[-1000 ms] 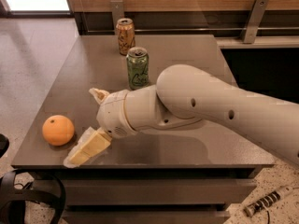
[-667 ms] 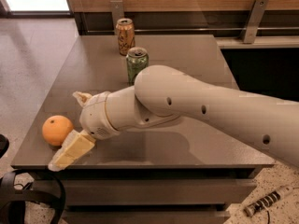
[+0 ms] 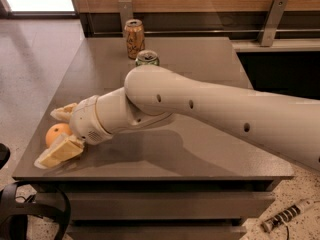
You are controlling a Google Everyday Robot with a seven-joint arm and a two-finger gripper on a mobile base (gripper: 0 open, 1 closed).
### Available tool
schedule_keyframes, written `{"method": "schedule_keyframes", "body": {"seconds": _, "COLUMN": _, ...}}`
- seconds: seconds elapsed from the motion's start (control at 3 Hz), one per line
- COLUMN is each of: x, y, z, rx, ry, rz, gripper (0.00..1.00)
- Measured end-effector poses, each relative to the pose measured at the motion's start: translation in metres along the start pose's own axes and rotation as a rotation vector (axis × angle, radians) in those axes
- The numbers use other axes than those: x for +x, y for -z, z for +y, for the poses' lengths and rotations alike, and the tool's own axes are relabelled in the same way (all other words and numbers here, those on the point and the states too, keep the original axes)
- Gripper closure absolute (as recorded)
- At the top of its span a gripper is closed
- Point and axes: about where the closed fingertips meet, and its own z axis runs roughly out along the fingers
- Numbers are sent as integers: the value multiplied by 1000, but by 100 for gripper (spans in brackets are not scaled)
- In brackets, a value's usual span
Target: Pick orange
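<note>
Camera view: one end effector (image 3: 47, 138), spread wide, straddling one orange (image 3: 55, 131); two cans (image 3: 134, 38) (image 3: 147, 58) behind arm (image 3: 200, 109).

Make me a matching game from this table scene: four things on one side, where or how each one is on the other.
1. orange
2. tan can
3. green can
4. gripper

A. farthest back on the table
B. half hidden behind the arm
C. open, one finger on each side of the fruit
D. near the table's front corner

Pairs: 1-D, 2-A, 3-B, 4-C.
</note>
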Motion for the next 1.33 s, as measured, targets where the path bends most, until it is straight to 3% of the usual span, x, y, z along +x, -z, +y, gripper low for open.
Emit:
{"method": "schedule_keyframes", "body": {"seconds": 0.33, "x": 0, "y": -5, "z": 0, "rx": -23, "ry": -4, "rz": -12, "gripper": 57}}
{"method": "schedule_keyframes", "body": {"seconds": 1.0, "x": -2, "y": -7, "z": 2, "rx": -29, "ry": 0, "rz": -12, "gripper": 100}}
{"method": "schedule_keyframes", "body": {"seconds": 1.33, "x": -3, "y": -8, "z": 2, "rx": -29, "ry": 2, "rz": -14, "gripper": 100}}
